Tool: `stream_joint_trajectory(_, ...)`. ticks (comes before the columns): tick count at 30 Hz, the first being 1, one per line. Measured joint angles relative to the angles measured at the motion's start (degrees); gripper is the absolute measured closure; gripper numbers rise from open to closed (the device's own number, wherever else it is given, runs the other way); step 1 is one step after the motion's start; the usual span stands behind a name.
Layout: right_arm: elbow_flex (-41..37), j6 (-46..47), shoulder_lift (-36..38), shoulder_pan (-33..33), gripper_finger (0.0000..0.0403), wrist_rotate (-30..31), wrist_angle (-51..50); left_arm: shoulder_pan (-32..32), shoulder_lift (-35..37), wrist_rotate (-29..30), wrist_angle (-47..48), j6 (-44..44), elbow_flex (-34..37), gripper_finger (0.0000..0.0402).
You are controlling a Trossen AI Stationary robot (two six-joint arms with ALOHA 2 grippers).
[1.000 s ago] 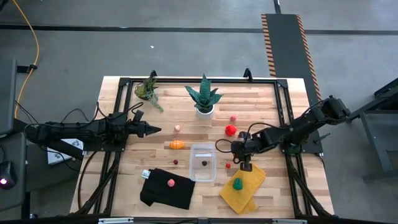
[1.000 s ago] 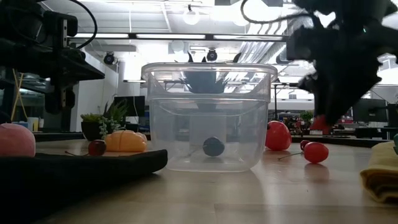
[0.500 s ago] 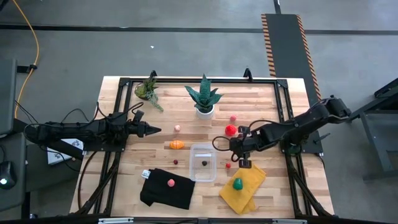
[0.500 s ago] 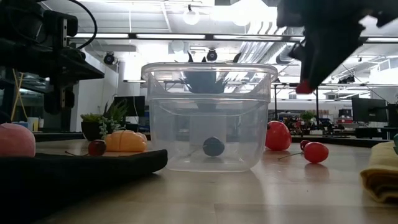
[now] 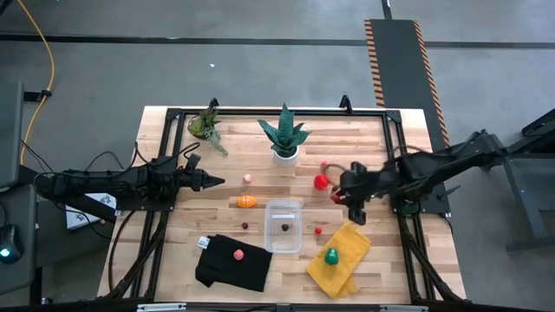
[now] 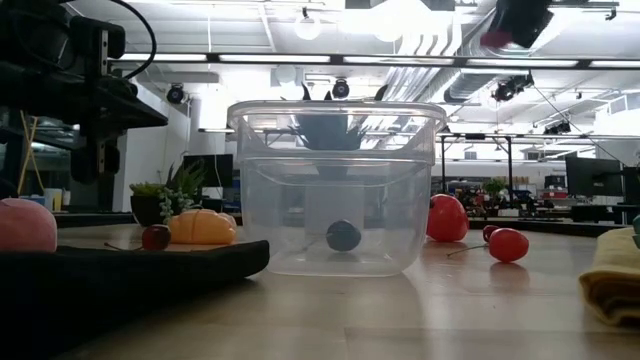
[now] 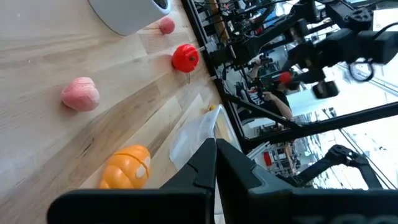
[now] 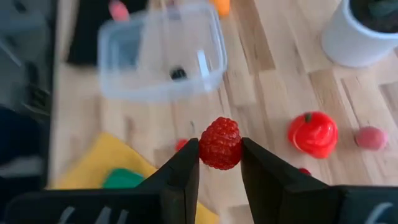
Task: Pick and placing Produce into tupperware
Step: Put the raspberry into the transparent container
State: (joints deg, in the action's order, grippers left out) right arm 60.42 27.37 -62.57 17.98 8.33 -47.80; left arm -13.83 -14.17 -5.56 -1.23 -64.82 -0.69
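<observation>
The clear tupperware [image 5: 284,225] stands mid-table with one small dark berry [image 5: 284,228] inside. My right gripper [image 5: 338,197] hangs high above the table to the right of the tupperware, shut on a red raspberry [image 8: 219,143]. Loose produce lies around: an orange piece [image 5: 247,201], a pink piece [image 5: 247,178], a red tomato [image 5: 322,181], a red cherry [image 5: 317,230], a green piece [image 5: 330,256] on the yellow cloth, and a pink piece [image 5: 238,254] on the black cloth. My left gripper [image 5: 217,181] waits shut at the table's left, pointing toward the right. My right gripper pinches the raspberry by its two opposite sides [image 8: 204,148] between its two fingers, at their free ends. The fingers slant down from the table's right side. The raspberry is lifted clear, high over the table.
Two potted green plants [image 5: 284,134] [image 5: 206,126] stand at the far edge. A yellow cloth [image 5: 340,260] lies near right, a black cloth [image 5: 232,263] near left. A black frame [image 5: 395,147] runs along the table's sides.
My right gripper has risen well above the table with the raspberry, drifting toward the far and right edges and tipping less steeply. The raspberry, low by the yellow cloth a second ago, now hangs lifted clear.
</observation>
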Motion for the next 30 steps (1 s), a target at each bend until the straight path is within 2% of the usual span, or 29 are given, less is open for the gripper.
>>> stream_joint_trajectory(7, 0.0, 3.7, 8.6, 0.0, 0.0316, -1.4, 5.7, 0.0, 0.0, 0.0, 0.0, 0.0, 0.0, 0.0401)
stream_joint_trajectory(15, 0.0, 3.4, 13.9, 0.0, 0.0316, -1.4, 13.7, 0.0, 0.0, 0.0, 0.0, 0.0, 0.0, 0.0401)
stream_joint_trajectory(23, 0.0, -1.7, 13.5, 0.0, 0.0316, -0.9, 28.2, 0.0, 0.0, 0.0, 0.0, 0.0, 0.0, 0.0401)
stream_joint_trajectory(30, 0.0, -6.5, 10.0, 0.0, 0.0316, -0.3, 39.2, 0.0, 0.0, 0.0, 0.0, 0.0, 0.0, 0.0401)
